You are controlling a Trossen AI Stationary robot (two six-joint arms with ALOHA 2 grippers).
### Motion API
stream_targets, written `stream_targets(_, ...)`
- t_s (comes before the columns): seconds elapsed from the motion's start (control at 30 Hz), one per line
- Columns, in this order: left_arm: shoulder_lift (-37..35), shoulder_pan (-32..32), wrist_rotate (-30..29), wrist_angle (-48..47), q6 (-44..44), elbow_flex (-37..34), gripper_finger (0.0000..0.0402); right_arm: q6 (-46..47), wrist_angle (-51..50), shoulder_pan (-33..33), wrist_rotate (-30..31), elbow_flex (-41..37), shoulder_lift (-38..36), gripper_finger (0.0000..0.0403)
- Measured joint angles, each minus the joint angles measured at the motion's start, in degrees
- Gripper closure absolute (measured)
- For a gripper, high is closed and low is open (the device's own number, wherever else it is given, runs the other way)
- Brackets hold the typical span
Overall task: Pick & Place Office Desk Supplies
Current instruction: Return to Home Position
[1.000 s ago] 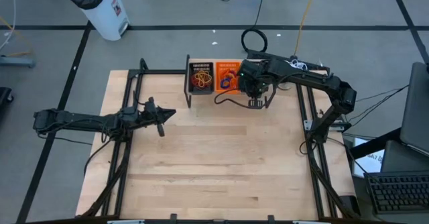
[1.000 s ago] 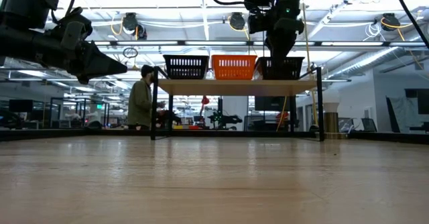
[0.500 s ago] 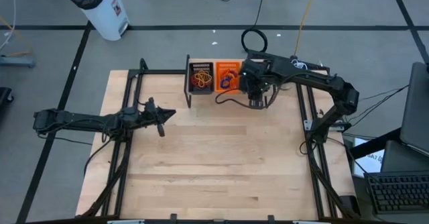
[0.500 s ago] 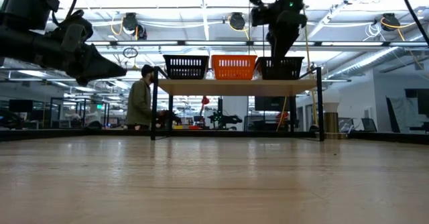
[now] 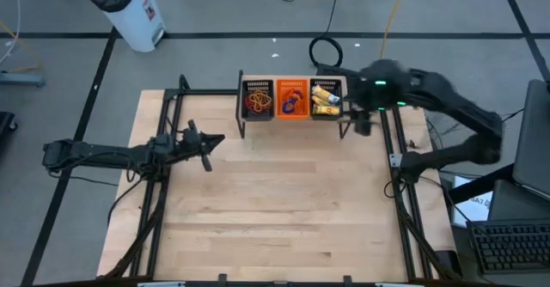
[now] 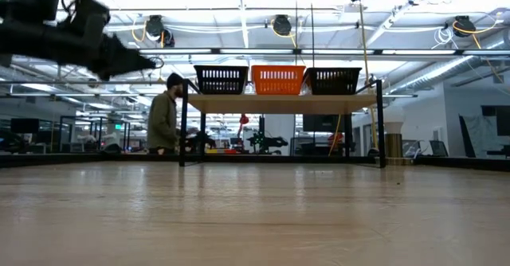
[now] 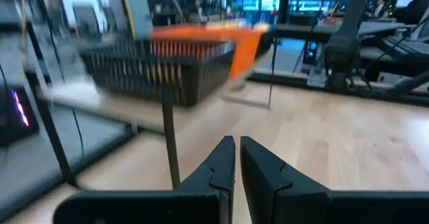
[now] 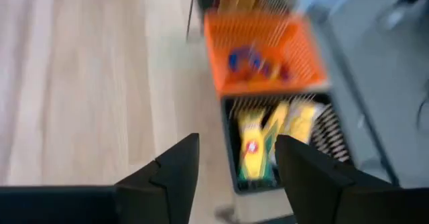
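You are on the closing step, judging by the layout: all three bins sit in a row on the shelf [image 6: 279,100] at the far edge of the counter [image 5: 275,227], so what is left is parking the arms. The left black bin [image 6: 221,80] holds the rubber-band loops [image 5: 257,103], the orange bin [image 6: 278,80] in the middle holds the small rings [image 5: 291,106], and the right black bin [image 6: 333,80] holds the yellow packets [image 5: 324,100]. Your right tool [image 8: 238,143] is spread wide and empty, above and just right of the shelf's right end. Your left tool [image 7: 236,143] has its fingers pressed nearly together on nothing, hanging over the counter's left side, well apart from the bins. The next move calls for swinging the right arm home without clipping the shelf post or the right black bin; the left arm needs only a short retreat. From above, the right tool is hard to make out, and the low view cuts it off at the top edge. The bin walls hide their contents in the low view. A person [image 6: 163,115] stands in the room beyond the shelf.
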Motion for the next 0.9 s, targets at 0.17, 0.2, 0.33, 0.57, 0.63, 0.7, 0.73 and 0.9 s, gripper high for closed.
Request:
stream_targets(0.17,0.0,0.6,0.1,-1.8,9.0,6.7,0.0378,6.0,15.6,0.4,-2.9,-12.3,-16.7,0.0242)
stream_targets(0.2,0.0,1.0,1.2,-1.8,10.6,8.3,0.0378,7.0,19.9,0.6,-4.2,-16.5,-20.3,0.0248)
stream_targets(0.33,0.0,4.7,17.3,-2.3,13.6,15.7,0.0385,13.1,37.2,0.8,-13.1,-33.4,-32.8,0.0280)
stream_targets(0.57,4.2,12.8,22.9,-31.5,11.0,31.6,0.0397,19.2,55.9,0.8,-21.1,-54.8,-43.1,0.0392)
stream_targets(0.63,2.9,12.8,25.4,-33.6,12.0,32.8,0.0399,19.9,57.8,0.8,-21.0,-58.7,-46.4,0.0393)
stream_targets(0.7,-1.4,12.6,25.7,-32.9,12.7,32.8,0.0399,20.4,60.2,0.7,-20.3,-61.3,-50.7,0.0394)
stream_targets(0.73,-4.0,12.4,25.4,-32.7,12.9,31.9,0.0399,20.6,60.8,0.7,-19.5,-62.6,-52.9,0.0397)
stream_targets(0.9,-13.4,12.5,25.9,-27.6,8.5,24.2,0.0400,23.4,60.1,0.7,-18.2,-65.7,-59.7,0.0402)
